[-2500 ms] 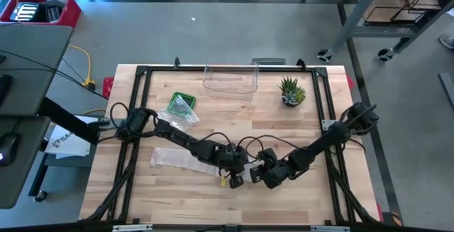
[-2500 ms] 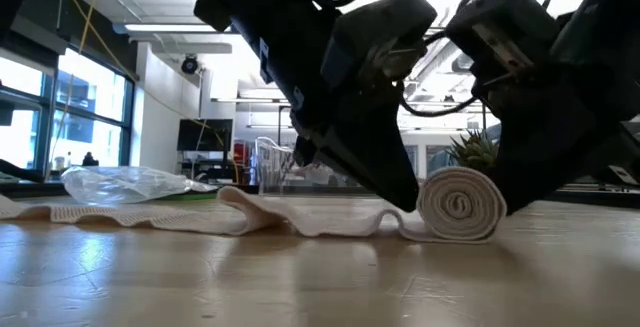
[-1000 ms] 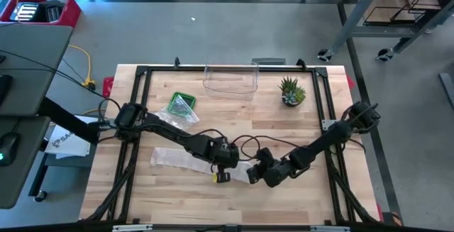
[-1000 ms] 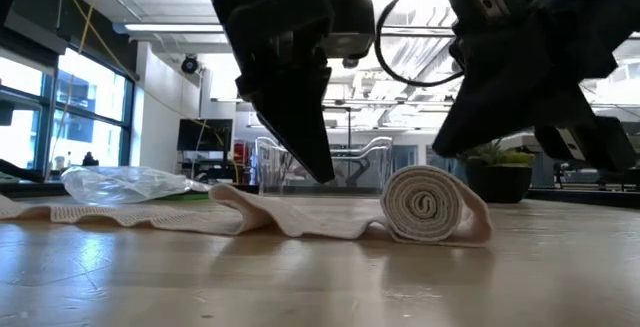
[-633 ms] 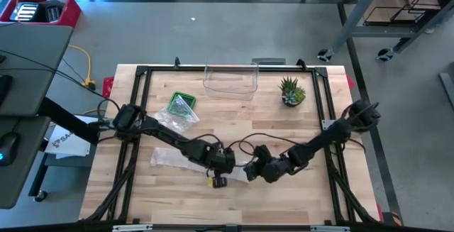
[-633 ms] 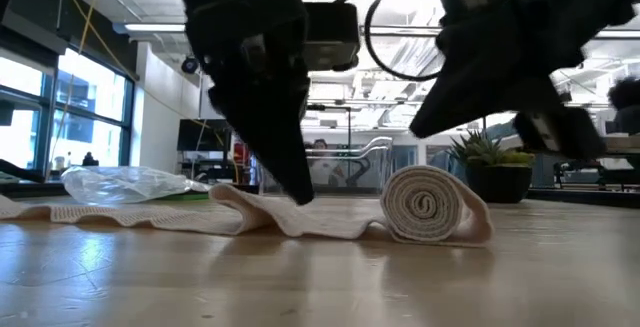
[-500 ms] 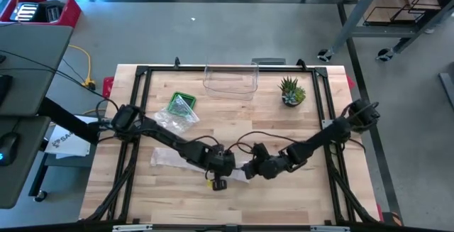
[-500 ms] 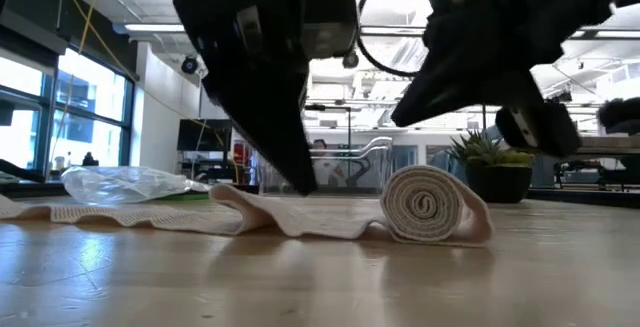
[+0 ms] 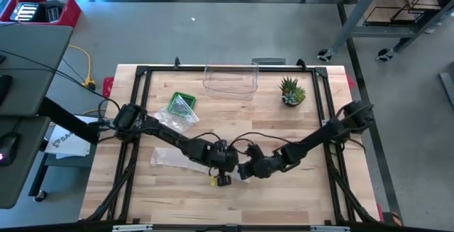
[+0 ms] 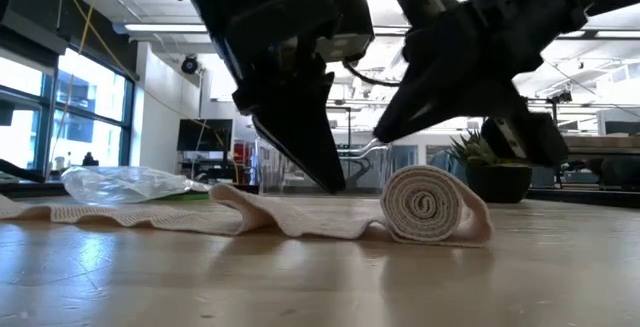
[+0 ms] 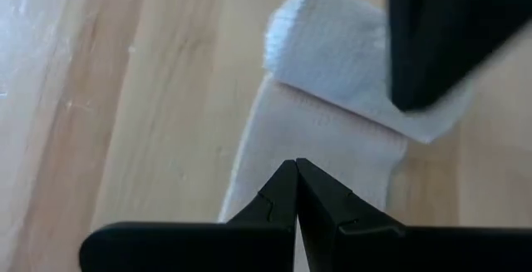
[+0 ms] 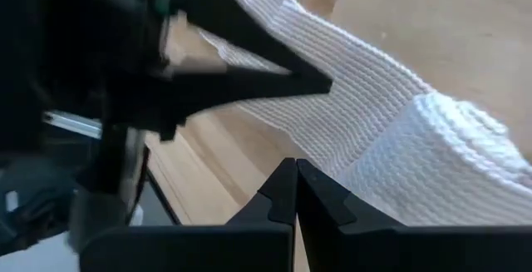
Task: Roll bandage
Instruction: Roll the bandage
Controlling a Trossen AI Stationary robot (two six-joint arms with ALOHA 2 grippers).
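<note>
Bandage [image 10: 300,217] is laid flat mid-table, its roll [image 10: 432,205] end largely hidden in the high view by both arms. Left gripper [image 11: 296,165] and right gripper [image 12: 296,165] are seen closed, empty, tips poised over the strip beside the roll

No text, label, brand, number or sign can be read in full here, only part of the lettering on the white paper by the desk at left in the high view

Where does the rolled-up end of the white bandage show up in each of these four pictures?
High view: bandage roll, mostly hidden between the two hands at the table's centre.
Low view: roll right of centre, spiral end facing us.
Left wrist view: roll near the top.
Right wrist view: roll at lower right.
Shared landmark: the flat unrolled strip leading off it.
</note>
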